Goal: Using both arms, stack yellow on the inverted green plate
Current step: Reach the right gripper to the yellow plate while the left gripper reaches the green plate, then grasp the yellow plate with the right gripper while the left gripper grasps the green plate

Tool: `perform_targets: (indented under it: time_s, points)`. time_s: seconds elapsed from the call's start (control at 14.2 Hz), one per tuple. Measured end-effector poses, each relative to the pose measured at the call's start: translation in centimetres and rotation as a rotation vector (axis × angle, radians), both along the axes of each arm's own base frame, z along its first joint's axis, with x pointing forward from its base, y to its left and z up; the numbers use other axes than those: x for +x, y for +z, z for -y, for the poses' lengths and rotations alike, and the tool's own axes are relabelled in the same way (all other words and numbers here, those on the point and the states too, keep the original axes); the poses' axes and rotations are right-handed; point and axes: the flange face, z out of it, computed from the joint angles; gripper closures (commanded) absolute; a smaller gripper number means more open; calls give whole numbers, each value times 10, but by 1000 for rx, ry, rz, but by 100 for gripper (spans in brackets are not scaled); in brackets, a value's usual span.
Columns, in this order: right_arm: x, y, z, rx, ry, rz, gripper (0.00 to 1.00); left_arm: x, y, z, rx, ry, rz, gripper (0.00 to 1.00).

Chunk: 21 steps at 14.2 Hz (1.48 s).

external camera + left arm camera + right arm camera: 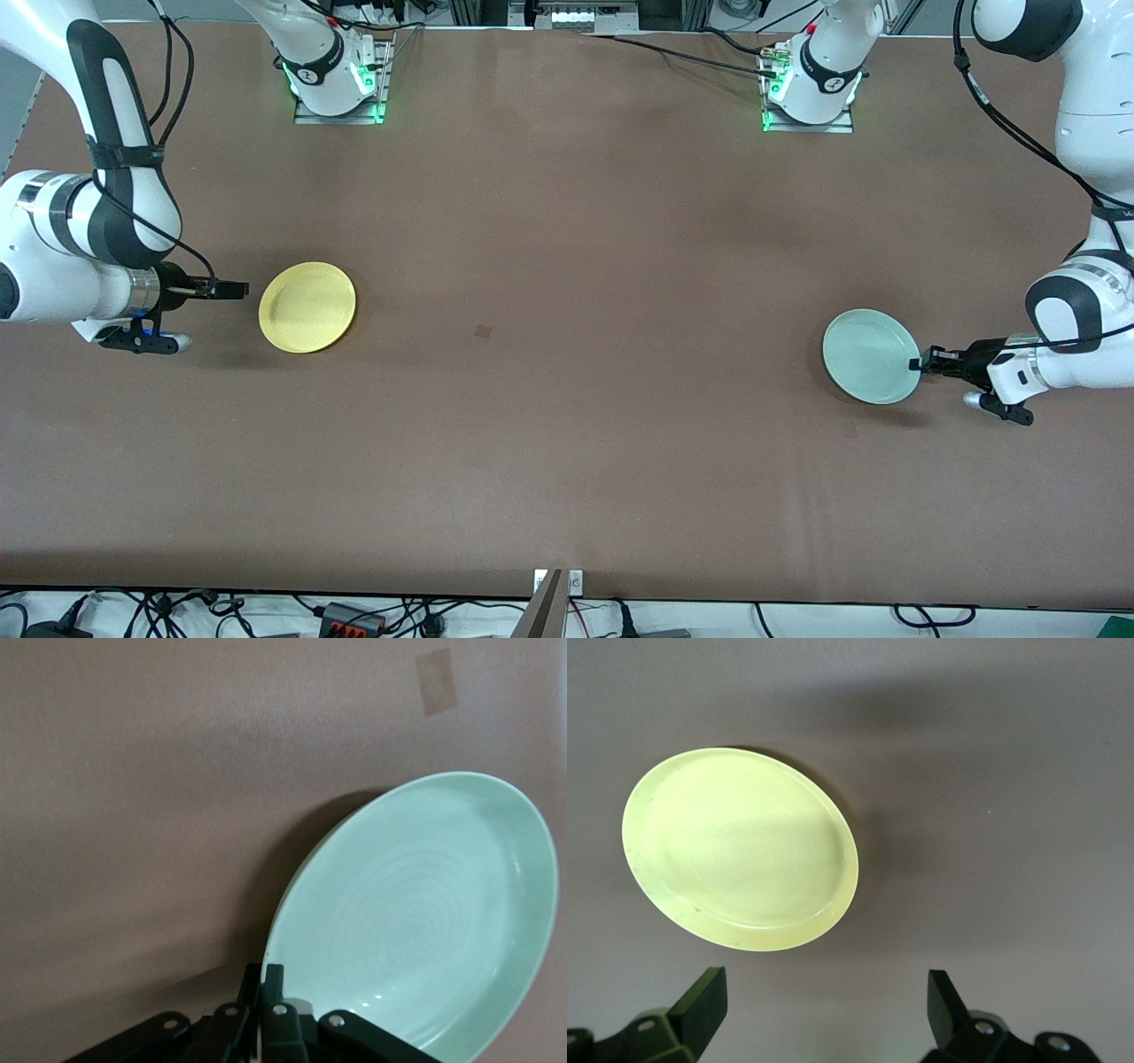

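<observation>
Two plates on the brown table (567,425), one per colour. Yellow plate (306,307) lies flat, face up, toward the right arm's end. Green plate (871,355) sits toward the left arm's end, tilted, one edge raised and casting a shadow. Two grippers. Left gripper (921,362): fingers (273,985) pinched together on the green plate's rim. Right gripper (241,289): jaws spread wide, beside the yellow plate, apart from it. One small darker patch (483,331) between the plates
</observation>
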Motion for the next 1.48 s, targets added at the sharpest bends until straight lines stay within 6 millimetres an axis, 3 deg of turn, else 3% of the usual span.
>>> perform_targets:
  time_s: [0.28, 0.56, 0.78, 1.13, 1.34, 1.48]
  points:
    - [-1, -20, -3, 4, 4, -35, 0, 15, 39, 0, 8, -14, 43, 99]
    - [-3, -41, -5, 8, 7, -69, 0, 22, 100, 29, 94, -44, 1, 99]
    - [-5, -55, -5, 10, 8, -93, 0, 27, 142, 71, 195, -55, -38, 99]
    - [-9, -82, -6, 13, 7, -130, 3, 39, 181, 140, 429, -53, -97, 99]
    - [-6, -103, -4, 7, 4, -108, 7, 39, 195, 198, 611, -53, -102, 99]
    - [-7, -113, -3, 6, 3, -115, 14, 32, 200, 247, 765, -75, -94, 99]
